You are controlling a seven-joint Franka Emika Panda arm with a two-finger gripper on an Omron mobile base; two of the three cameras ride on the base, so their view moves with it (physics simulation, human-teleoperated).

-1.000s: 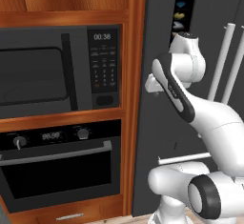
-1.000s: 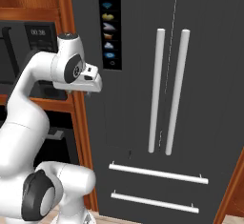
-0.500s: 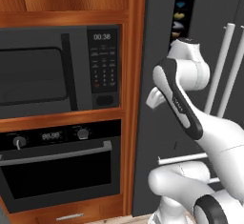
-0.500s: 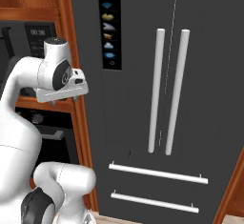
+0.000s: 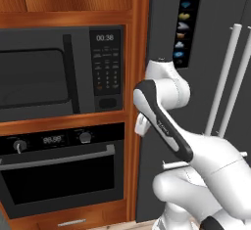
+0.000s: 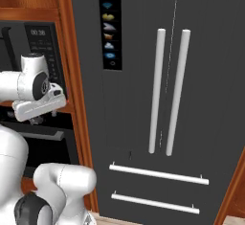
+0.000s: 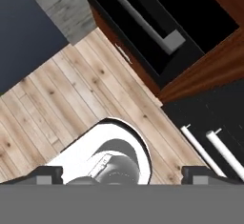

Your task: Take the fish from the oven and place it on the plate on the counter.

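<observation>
Standing shut in the wooden cabinet column: oven (image 5: 59, 180), black, low on the left of the left base view, directly under the microwave (image 5: 44, 77). With the door closed, its inside cannot be seen.

- Bar handle (image 5: 56, 156): silver, long axis level across the top of the door, below two round knobs (image 5: 19, 146) and a digital display (image 5: 51, 139).
- Gripper (image 7: 122, 175): pointing down at the plank floor (image 7: 71, 89); fingertips (image 7: 47, 174) stand wide apart with nothing between them. In the hand view the oven handle crosses the upper part as a slanted bar.
- Arm (image 5: 162, 121): folded in front of the wood post between oven and fridge (image 6: 206, 51).
- Fridge: dark, two tall upright pale handles (image 6: 155, 90), two level drawer bars below.
</observation>
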